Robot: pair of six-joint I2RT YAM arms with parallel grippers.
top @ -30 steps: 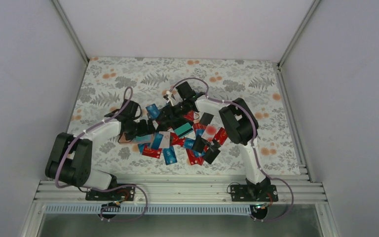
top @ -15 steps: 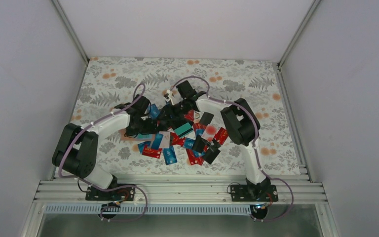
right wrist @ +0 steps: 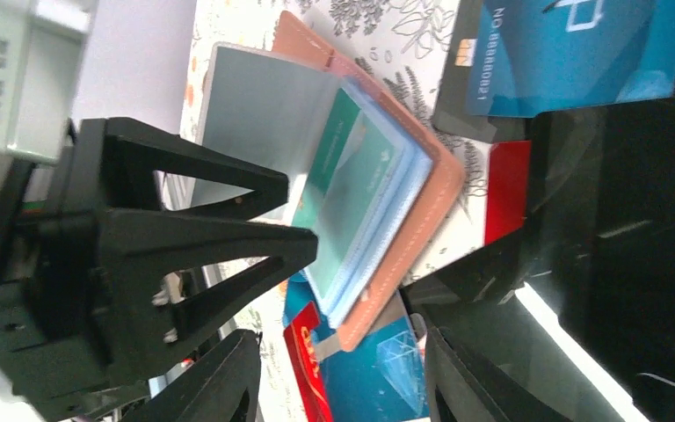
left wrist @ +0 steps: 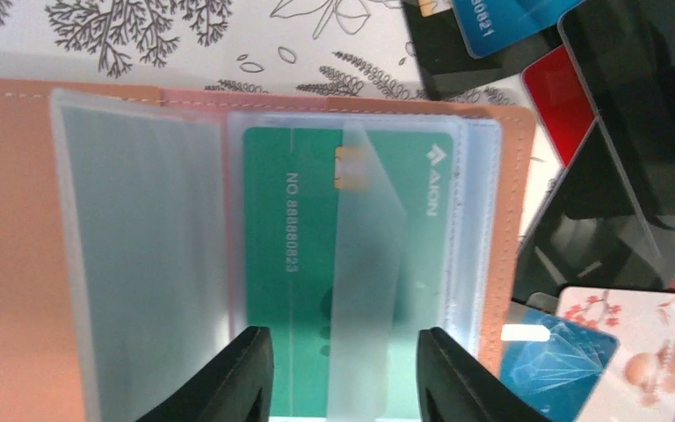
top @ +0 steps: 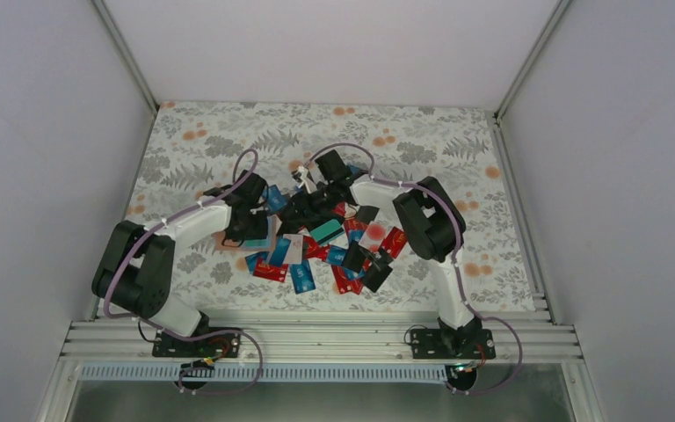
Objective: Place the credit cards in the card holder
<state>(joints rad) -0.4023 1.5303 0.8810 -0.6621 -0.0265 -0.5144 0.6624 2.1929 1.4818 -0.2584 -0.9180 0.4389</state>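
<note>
Seeing card holder (left wrist: 18, 264) open at 9 o'clock of credit cards (top: 343, 251), green card (left wrist: 308, 264) sleeved; left gripper (left wrist: 343, 378) fingers straddling that sleeve (left wrist: 387, 255), likely steadying it; cannot tell if pinching. Seeing right gripper (right wrist: 338, 387) fingers apart at holder's 2 o'clock; cannot tell if loaded.

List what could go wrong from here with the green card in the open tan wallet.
1. A clear sleeve flap lies folded across the green plastic card in the open tan leather card holder; the left pincer, straddling both, might crease the flap or drag the card out.
2. Loose black and red cards crowd the holder's edge and could snag.
</note>
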